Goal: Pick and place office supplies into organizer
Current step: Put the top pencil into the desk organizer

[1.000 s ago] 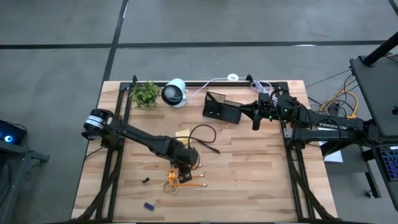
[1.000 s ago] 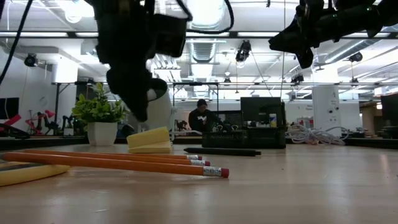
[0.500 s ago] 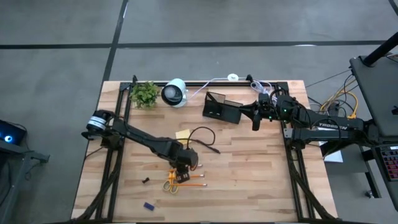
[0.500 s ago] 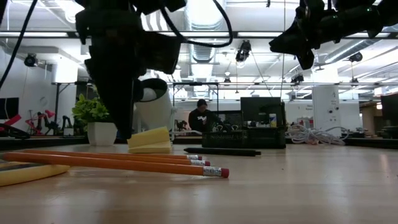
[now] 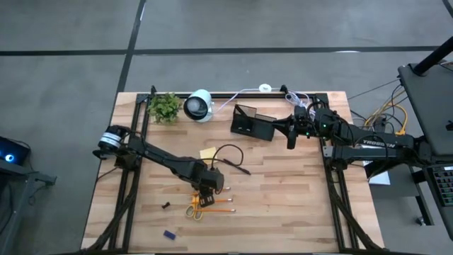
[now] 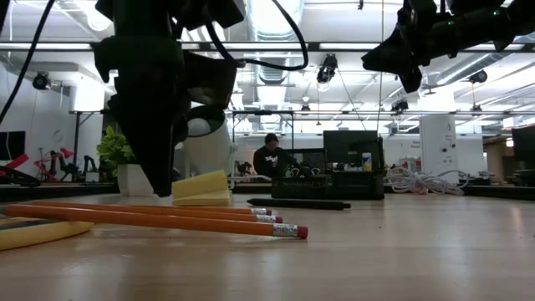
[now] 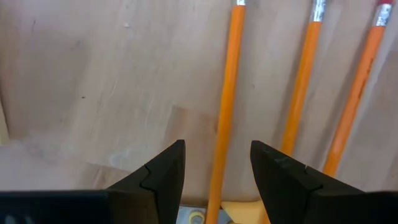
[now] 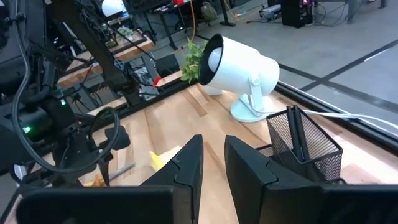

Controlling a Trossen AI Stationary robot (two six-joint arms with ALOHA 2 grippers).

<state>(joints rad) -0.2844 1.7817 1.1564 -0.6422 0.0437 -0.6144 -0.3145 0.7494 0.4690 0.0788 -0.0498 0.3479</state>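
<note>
Wooden table (image 5: 283, 191); wrist-only detail: left tool (image 7: 217, 171), fingers apart, astride one orange pencil (image 7: 225, 112).

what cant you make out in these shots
- Left gripper: open around one pencil; whether the fingertips touch the table is not clear from the left wrist view.
- Scissors: partly hidden under the left arm in the high view.
- Clip and blue piece: too small in the high view to tell shape.
- Organizer: contents too small in the high view; the right wrist view shows only part of it.
</note>
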